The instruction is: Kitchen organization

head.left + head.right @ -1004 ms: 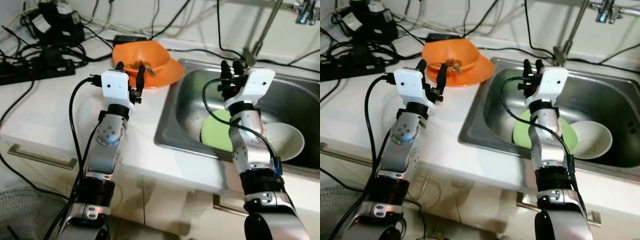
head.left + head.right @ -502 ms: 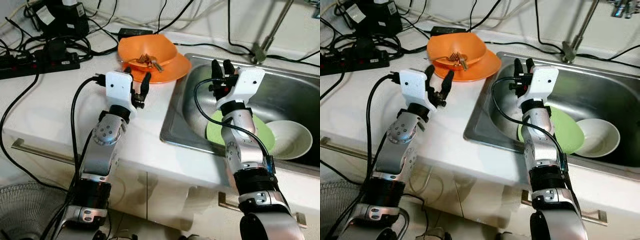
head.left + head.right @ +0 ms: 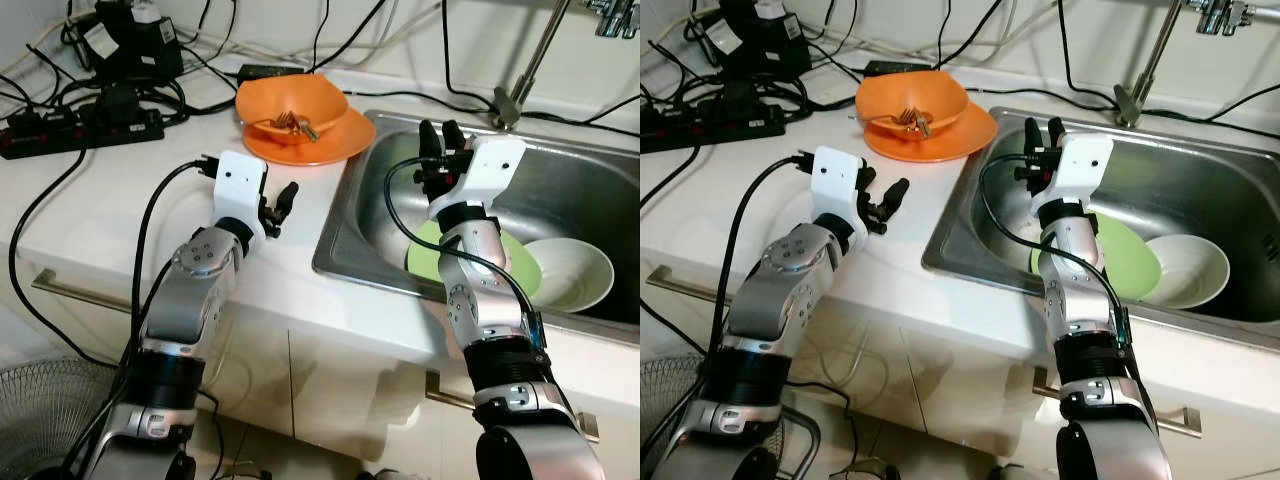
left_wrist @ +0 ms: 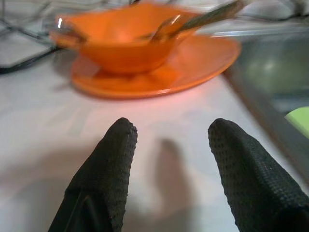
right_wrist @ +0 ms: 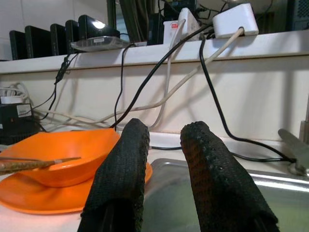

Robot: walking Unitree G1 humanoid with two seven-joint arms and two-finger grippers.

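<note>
We hold both silver arms raised and bent at the elbow. Our left pincer [image 3: 277, 203] points forward and low, its two black fingers [image 4: 104, 164] spread apart with nothing between them. Our right pincer [image 3: 436, 138] points up and forward, fingers [image 5: 125, 159] parted by a narrow gap, holding nothing.

Bare counter [image 3: 120, 215] at centre left: free passage. Upper left blocked by power strip [image 3: 80, 130] and cables [image 3: 60, 60]. Orange bowl [image 3: 292, 102] on orange plate [image 3: 330, 148] stands top centre. Sink [image 3: 600, 190]: green plate [image 3: 520, 270], white bowl [image 3: 570, 272] occupy the floor.
</note>
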